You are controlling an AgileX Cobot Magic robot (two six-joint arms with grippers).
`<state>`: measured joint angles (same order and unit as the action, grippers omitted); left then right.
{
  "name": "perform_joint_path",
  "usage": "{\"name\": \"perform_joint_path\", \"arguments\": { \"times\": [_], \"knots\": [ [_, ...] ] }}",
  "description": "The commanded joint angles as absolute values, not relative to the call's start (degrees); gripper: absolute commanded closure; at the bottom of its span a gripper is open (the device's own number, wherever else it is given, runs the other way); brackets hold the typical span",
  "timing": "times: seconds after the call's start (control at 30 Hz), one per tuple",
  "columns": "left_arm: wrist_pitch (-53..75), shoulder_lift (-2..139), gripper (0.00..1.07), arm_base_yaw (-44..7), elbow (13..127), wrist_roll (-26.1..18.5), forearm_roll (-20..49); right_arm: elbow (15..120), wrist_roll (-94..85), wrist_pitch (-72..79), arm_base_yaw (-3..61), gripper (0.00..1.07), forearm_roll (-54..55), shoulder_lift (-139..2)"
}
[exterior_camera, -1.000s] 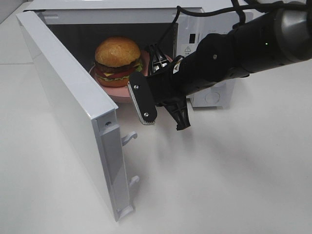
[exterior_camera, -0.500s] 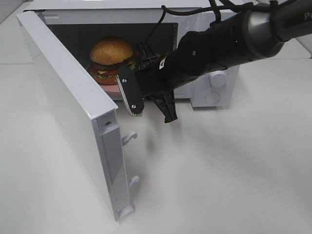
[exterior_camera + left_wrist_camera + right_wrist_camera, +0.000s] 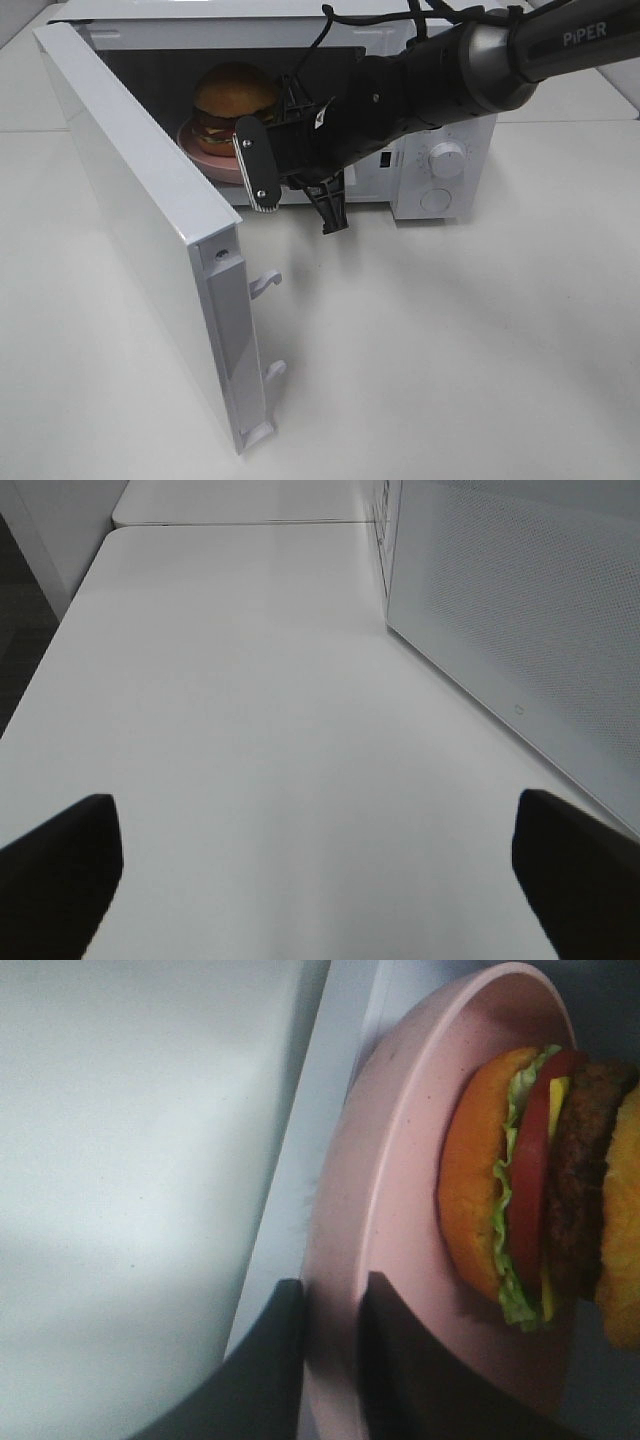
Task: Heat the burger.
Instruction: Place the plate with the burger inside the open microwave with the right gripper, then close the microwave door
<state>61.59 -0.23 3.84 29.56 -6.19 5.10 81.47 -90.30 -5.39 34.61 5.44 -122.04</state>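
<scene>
The burger [image 3: 235, 95] [image 3: 540, 1190], with its golden bun, dark patty, tomato and lettuce, rests on a round pink plate [image 3: 205, 152] [image 3: 400, 1180] just inside the open microwave's dark cavity [image 3: 150, 80]. My right gripper [image 3: 280, 125] [image 3: 330, 1310] reaches in from the right and is shut on the plate's near rim, one dark finger on each side of it. In the left wrist view my left gripper [image 3: 320, 880] stands open over bare table, holding nothing. It does not show in the high view.
The microwave's white door [image 3: 150, 210] swings wide toward the front left, its latch hooks [image 3: 265, 285] sticking out. Its control panel with two knobs [image 3: 447, 160] is to the right of the cavity. A perforated white microwave wall [image 3: 520, 610] stands beside the left gripper.
My right arm has carried the plate and burger back and to the left, from the microwave's opening to deeper inside the cavity. The left gripper has stayed open.
</scene>
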Motion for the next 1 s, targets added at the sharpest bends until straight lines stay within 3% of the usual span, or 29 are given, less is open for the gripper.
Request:
{"name": "perform_joint_path", "arguments": {
  "times": [0.03,0.17,0.43,1.0],
  "knots": [
    [61.42,-0.97,0.09,3.84,29.62,-6.30,5.50,82.51,-89.90,-2.64,34.49,0.92,4.93,-121.35],
    [61.42,-0.97,0.09,3.84,29.62,-6.30,5.50,82.51,-89.78,-3.67,34.49,0.87,3.50,-121.35],
    [61.42,-0.97,0.09,3.84,29.62,-6.30,5.50,82.51,-80.79,-4.53,34.49,0.65,-3.90,-121.24],
    [61.42,-0.97,0.09,3.84,29.62,-6.30,5.50,81.70,-75.80,-5.04,34.49,0.58,-3.95,-119.40]
  ]
}}
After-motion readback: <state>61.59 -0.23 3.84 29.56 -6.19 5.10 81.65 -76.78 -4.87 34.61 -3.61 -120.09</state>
